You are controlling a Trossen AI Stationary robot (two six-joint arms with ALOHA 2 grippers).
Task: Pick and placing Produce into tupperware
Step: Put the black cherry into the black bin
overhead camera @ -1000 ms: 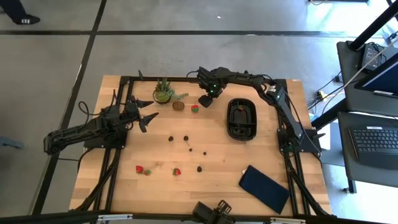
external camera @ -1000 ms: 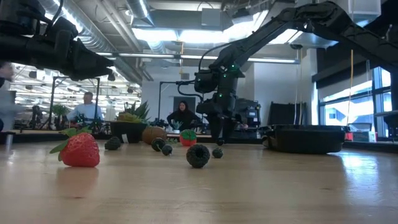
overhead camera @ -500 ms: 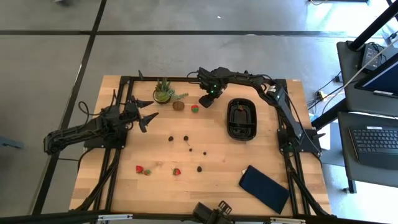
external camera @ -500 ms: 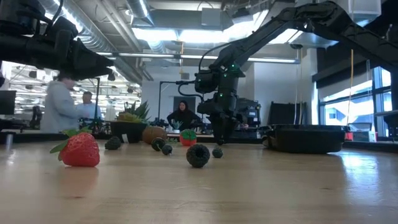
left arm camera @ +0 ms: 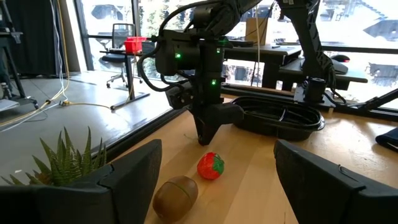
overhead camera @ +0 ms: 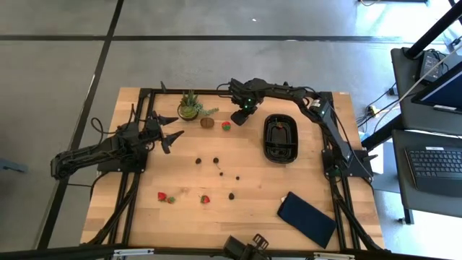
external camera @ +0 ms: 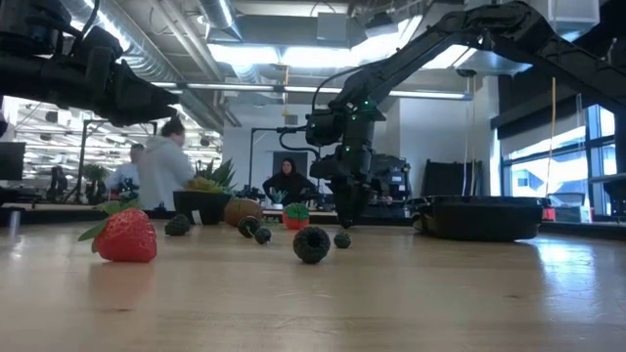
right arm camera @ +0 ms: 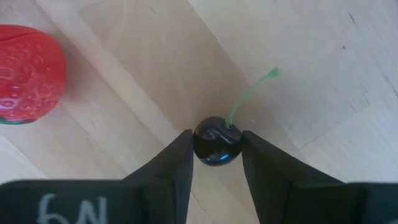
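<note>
My right gripper point(overhead camera: 237, 118) stands over the table's far middle, fingers pointing down, shut on a dark cherry point(right arm camera: 217, 141) with a green stem. A red strawberry point(overhead camera: 226, 126) and the brown round fruit point(overhead camera: 207, 123) lie just to its left. The black tupperware point(overhead camera: 281, 137) sits on the table to its right. Dark berries point(overhead camera: 216, 160) and two more strawberries point(overhead camera: 162, 196) lie scattered nearer the front. My left gripper point(overhead camera: 167, 130) hangs open above the table's left part, touching nothing. My right gripper holds the dark cherry by its round body point(right arm camera: 205, 144), pinched between the two fingers at their free ends. The fingers point(right arm camera: 177, 158) come from above, pointing down. The green stem point(right arm camera: 249, 93) sticks out free to one side. Whether the cherry rests on the wood, I cannot tell.
A small green potted plant point(overhead camera: 189, 107) stands by the far edge, left of the brown fruit. A flat dark-blue rectangle point(overhead camera: 307, 218) lies at the near right corner. Bare wood stretches between the tupperware and the scattered berries. People show in the room beyond the table.
Both arms and the fruit have kept their places. My right gripper has closed on the cherry, and a person in the room behind the table has walked across, toward the picture's right.
</note>
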